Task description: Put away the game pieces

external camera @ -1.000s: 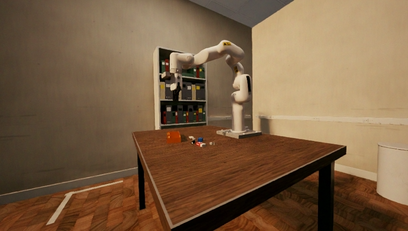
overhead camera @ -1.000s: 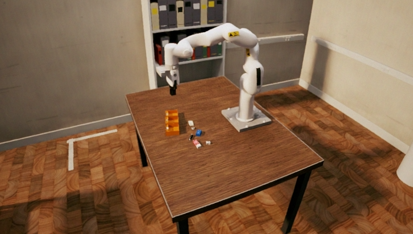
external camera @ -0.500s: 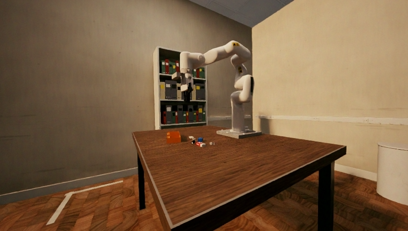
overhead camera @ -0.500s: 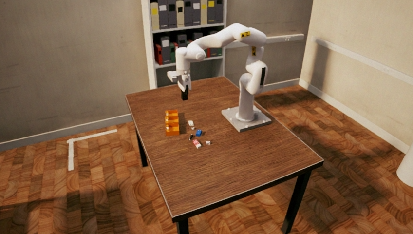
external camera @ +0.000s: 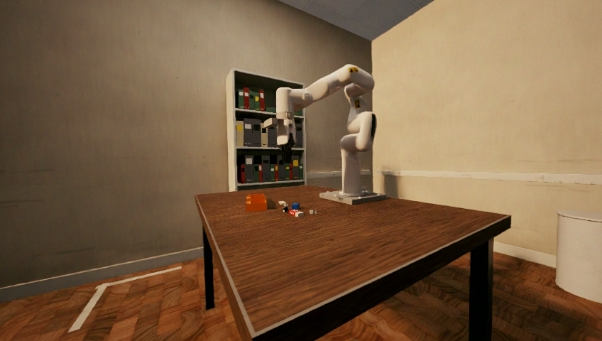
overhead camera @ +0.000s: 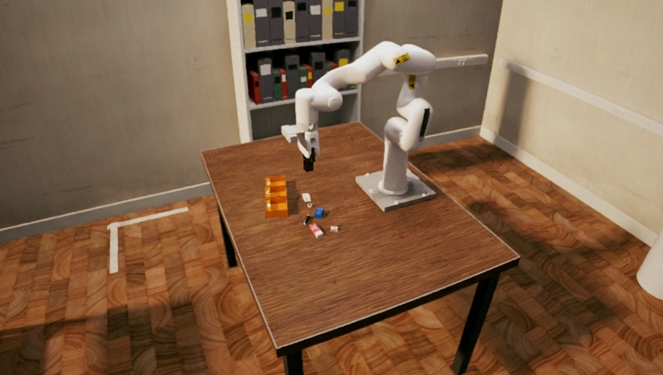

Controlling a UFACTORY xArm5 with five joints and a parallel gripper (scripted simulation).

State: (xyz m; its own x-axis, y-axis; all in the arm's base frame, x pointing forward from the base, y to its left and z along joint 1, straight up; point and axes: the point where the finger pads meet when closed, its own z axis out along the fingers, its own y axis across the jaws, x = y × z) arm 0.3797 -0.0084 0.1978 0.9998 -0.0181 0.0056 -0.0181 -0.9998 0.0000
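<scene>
Closed, empty end effector [overhead camera: 308, 166] above table [overhead camera: 395, 278]

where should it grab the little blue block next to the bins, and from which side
Best guess: come straight down on the blue block and pinch two opposite flat sides. It looks boxy and lies flat on the table, apart from its neighbours. The end effector, shut and empty, would need to open first.

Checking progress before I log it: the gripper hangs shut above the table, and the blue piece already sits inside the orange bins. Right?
Not quite. The blue piece is not in the orange bins; the top view shows it lying on the table beside them, among the other small items. The rest holds: the gripper hangs shut above the table, holding nothing.
</scene>
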